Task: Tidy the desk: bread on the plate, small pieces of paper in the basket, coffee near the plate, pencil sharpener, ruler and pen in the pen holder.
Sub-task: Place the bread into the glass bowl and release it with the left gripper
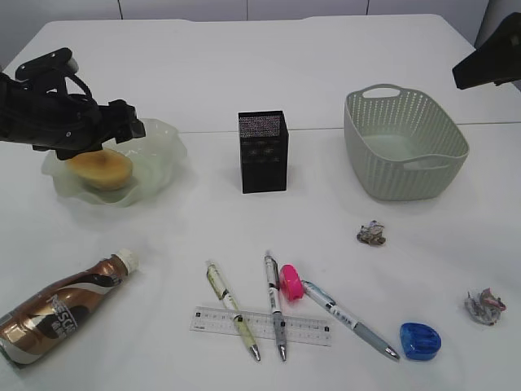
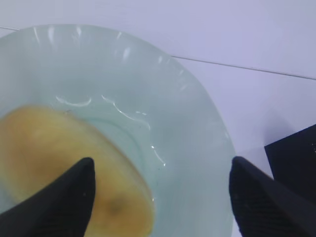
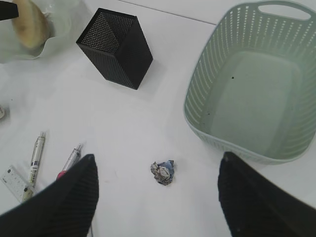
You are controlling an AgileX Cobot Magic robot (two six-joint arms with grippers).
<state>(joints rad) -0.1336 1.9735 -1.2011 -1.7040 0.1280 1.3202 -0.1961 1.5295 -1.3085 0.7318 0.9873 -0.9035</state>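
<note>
Over the plate, the left gripper stands open above the bread, which lies free in the dish, about to be grasped. Right gripper hangs open high above the desk, far from the paper ball beside the basket; next, probably lower and pinch it.

White desk holds plate, basket, coffee.

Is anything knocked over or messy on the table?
Yes. The coffee bottle lies on its side at the front left instead of standing. Two crumpled paper balls sit loose on the desk, outside the basket. Two pens lie across the ruler.
</note>
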